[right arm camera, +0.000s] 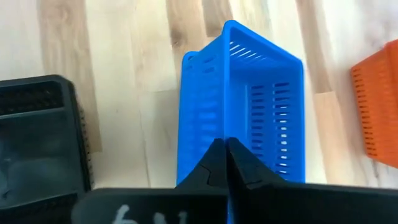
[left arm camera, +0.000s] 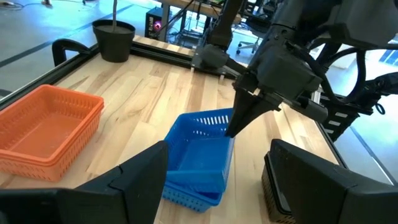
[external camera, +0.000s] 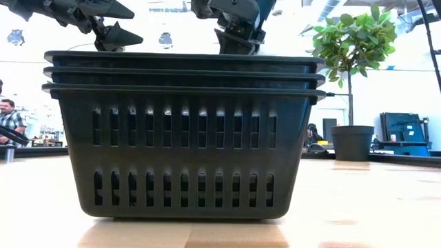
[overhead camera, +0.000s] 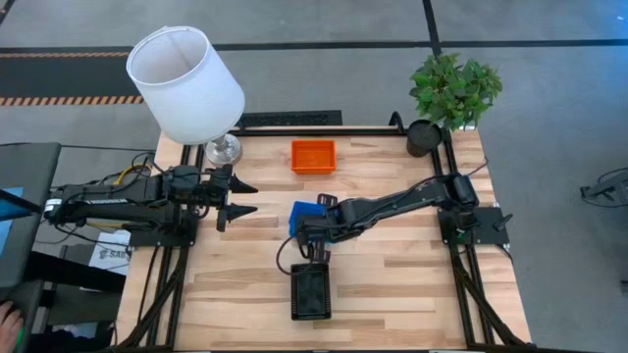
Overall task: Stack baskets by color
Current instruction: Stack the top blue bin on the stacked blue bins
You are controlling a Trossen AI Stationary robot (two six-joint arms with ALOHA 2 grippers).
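Observation:
A blue basket (left arm camera: 202, 146) sits tilted in another blue basket (left arm camera: 186, 193) at the table's middle (overhead camera: 304, 218). My right gripper (right arm camera: 225, 148) is shut on the upper one's long side wall. Orange baskets (overhead camera: 313, 155) are nested toward the far edge. Three black baskets (external camera: 186, 138) are nested near the front edge (overhead camera: 310, 291). My left gripper (overhead camera: 245, 196) waits open above the table's left side, holding nothing. My right gripper pinches the upper blue basket's long side wall at its rim (right arm camera: 231, 134), one finger inside the basket and one outside. The fingers (left arm camera: 239, 118) slant down from the table's right. That side is raised, and the opposite side rests in the lower blue basket.
A white lampshade (overhead camera: 186, 83) on its lamp base (overhead camera: 224, 149) stands at the far left. A potted plant (overhead camera: 424, 137) stands at the far right corner. Bare wood lies right of the black baskets. A person (external camera: 8, 117) shows in the room beyond.

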